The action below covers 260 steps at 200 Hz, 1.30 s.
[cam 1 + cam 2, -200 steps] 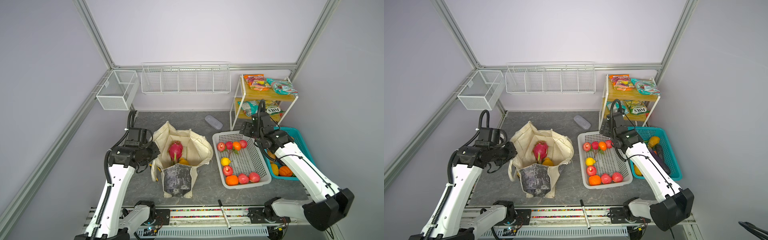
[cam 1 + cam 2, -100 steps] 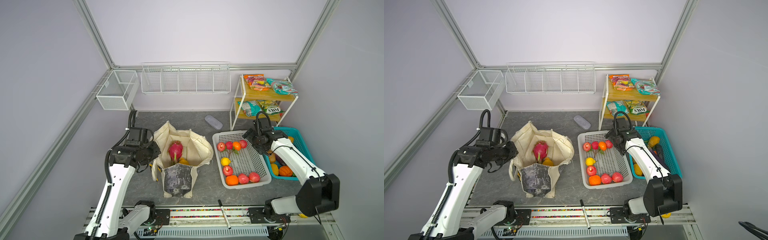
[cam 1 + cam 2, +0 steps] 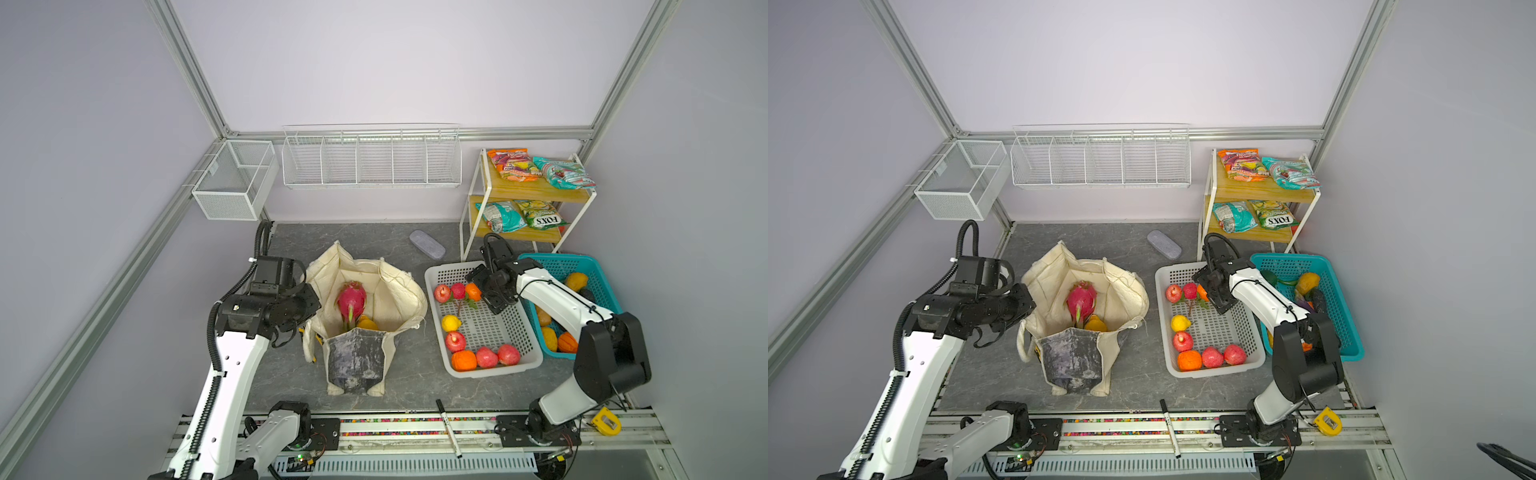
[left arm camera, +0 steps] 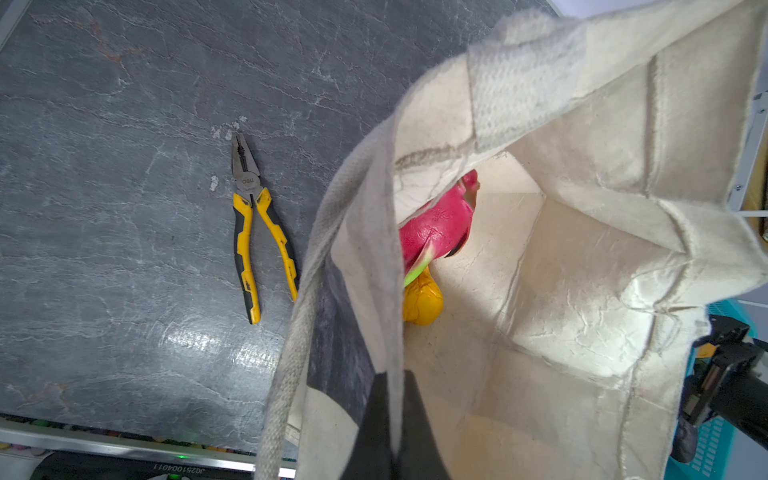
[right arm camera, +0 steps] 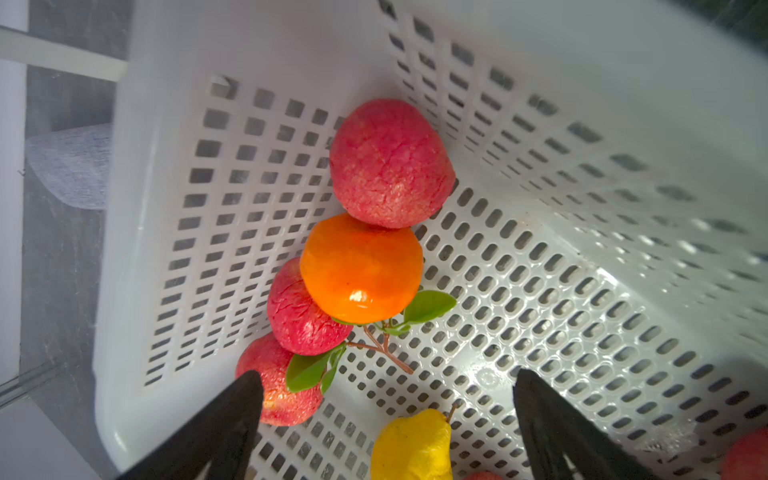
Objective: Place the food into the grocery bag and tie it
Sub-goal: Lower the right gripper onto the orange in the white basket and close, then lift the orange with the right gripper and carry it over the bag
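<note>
In both top views the grocery bag (image 3: 395, 299) stands open at the centre of the frame on the grey table (image 3: 415, 386). Its marbled panel (image 3: 353, 357) faces the lower edge, and a pink dragon fruit (image 3: 351, 301) and a yellow-orange piece (image 3: 368, 322) lie inside. The left gripper (image 3: 309, 309) sits at the bag's left rim. Right of centre, the right gripper (image 3: 484, 293) hangs over the upper end of the white basket (image 3: 494, 371), just beside an orange (image 3: 471, 291) that lies in a row with red apples (image 3: 442, 293). More fruit lines the basket's lower edge, and a teal basket (image 3: 557, 264) stands just beside it on the right. In the left wrist view the left gripper (image 4: 395, 386), at lower centre, is closed on the bag's canvas rim, with a dark finger on each side of the cloth. The dragon fruit (image 4: 440, 224) and the yellow-orange piece (image 4: 422, 301) show at mid-frame inside the bag, and yellow-handled pliers (image 4: 253, 224) lie on the table to the left. In the right wrist view the right gripper (image 5: 388, 374) has its two black fingers (image 5: 232, 424) spread wide at the lower corners, gripping nothing. The orange (image 5: 361, 268) is at centre, touching apples above it and to its lower left. A yellow fruit (image 5: 411, 444) sits at the bottom edge between the fingers.
</note>
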Each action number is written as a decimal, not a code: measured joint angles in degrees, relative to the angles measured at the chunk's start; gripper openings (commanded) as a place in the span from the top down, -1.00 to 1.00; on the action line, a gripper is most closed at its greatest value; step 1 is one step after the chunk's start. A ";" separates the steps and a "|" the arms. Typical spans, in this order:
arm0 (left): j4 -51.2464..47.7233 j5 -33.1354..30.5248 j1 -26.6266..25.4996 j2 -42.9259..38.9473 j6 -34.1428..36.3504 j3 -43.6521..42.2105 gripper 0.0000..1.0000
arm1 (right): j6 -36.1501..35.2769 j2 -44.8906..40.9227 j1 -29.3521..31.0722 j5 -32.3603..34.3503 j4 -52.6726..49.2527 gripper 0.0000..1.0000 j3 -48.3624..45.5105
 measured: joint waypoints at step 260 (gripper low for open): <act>-0.44 -0.33 0.00 -1.09 0.00 -0.28 1.00 | 5.57 12.15 -1.68 1.79 6.47 -0.04 4.44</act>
